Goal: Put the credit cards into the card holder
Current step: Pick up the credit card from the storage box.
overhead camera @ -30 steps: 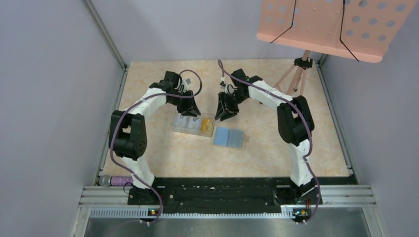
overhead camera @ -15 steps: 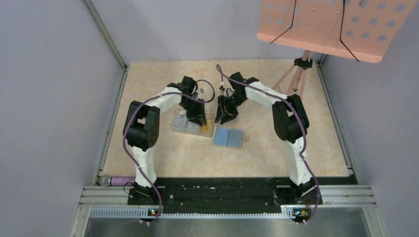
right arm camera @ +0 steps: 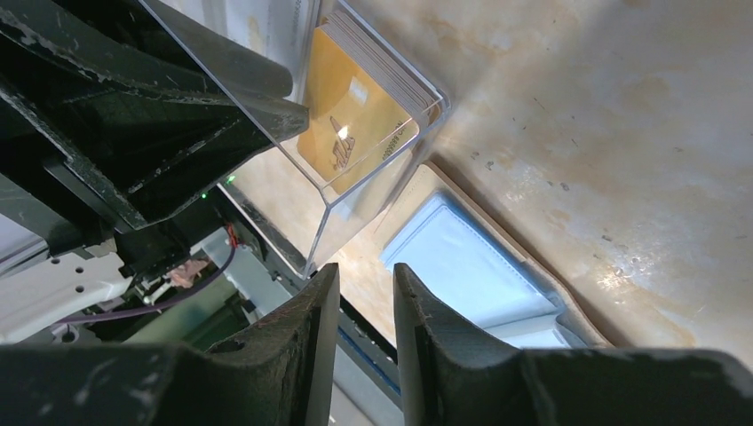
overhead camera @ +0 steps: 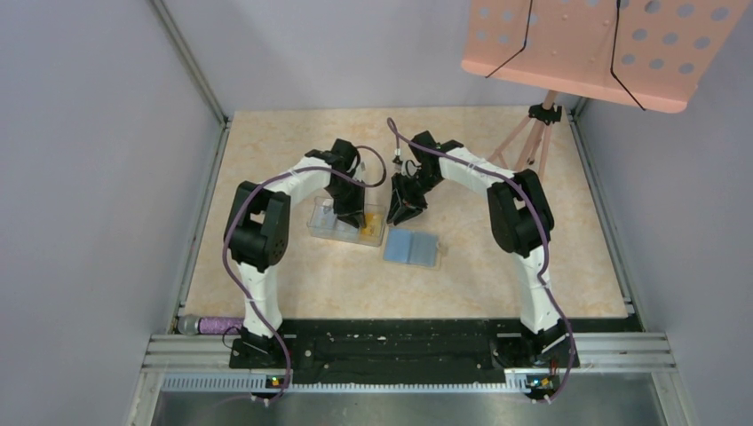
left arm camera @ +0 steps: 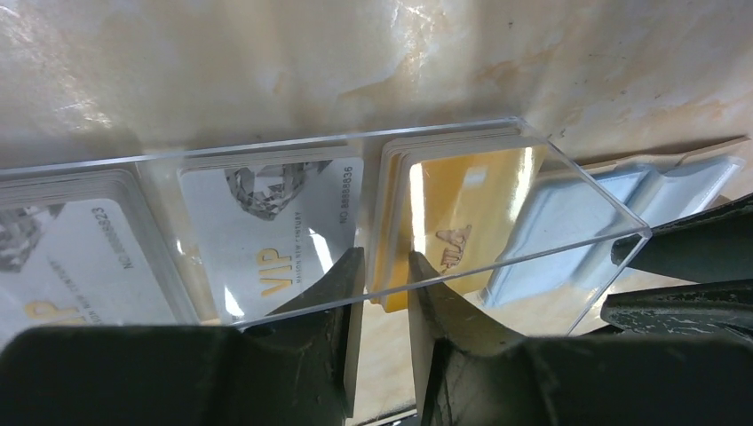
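A clear plastic tray (overhead camera: 330, 226) holds silvery-grey credit cards (left arm camera: 275, 226) and a stack of yellow-orange credit cards (left arm camera: 466, 217). The yellow stack also shows in the right wrist view (right arm camera: 355, 133). The card holder (overhead camera: 412, 248) lies open just right of the tray with its blue-grey lining up, and shows in both wrist views (left arm camera: 613, 209) (right arm camera: 471, 266). My left gripper (overhead camera: 352, 216) (left arm camera: 386, 271) is down at the tray with a narrow gap between its jaws, in line with the yellow stack's left edge. My right gripper (overhead camera: 404, 211) (right arm camera: 366, 275) hovers above the holder's far edge, narrowly open and empty.
A pink perforated board (overhead camera: 604, 49) on a thin stand (overhead camera: 531, 133) hangs over the back right corner. Grey walls close in the left, back and right. A metal rail (overhead camera: 408, 351) runs along the near edge, with a purple object (overhead camera: 209, 325) at its left end.
My left gripper has lowered to the tray. My right gripper has barely moved.
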Motion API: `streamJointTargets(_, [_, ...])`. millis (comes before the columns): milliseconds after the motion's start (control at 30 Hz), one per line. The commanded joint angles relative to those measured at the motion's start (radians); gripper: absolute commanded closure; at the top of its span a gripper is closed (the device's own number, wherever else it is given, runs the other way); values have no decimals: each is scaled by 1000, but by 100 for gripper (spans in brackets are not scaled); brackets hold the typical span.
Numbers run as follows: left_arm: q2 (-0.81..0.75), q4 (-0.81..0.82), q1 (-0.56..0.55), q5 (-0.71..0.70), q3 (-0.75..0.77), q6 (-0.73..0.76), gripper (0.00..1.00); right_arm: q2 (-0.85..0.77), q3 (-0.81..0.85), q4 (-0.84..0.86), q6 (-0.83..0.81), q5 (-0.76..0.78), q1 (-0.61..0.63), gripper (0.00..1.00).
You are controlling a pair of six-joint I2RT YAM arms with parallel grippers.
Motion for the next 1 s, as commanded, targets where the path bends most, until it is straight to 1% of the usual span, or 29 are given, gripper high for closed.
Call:
streamJointTargets(0, [21,-9,-20,-12,37,17,73,8,42,-4,-10,-20,19,72])
streamJointTargets(100, [30,-5,-35,2,43,17,81,8,41,-7,-14,-20,19,74])
streamJointTargets(267, [29,-7,-53,11,59,17,98,7,40,-12,-16,-19,19,75])
streamJointTargets(300, [27,-12,-55,7,64,16,100,7,40,-12,-15,-20,18,75])
streamJointTargets(600, [23,-82,-90,-88,138,26,100,4,38,-12,-16,-22,20,77])
streamJointTargets(867, [40,-115,-117,-129,173,40,91,5,35,-12,-19,-24,20,80])
streamJointTargets(967, [50,-125,-123,-132,180,45,90,5,35,-12,-19,-23,20,80])
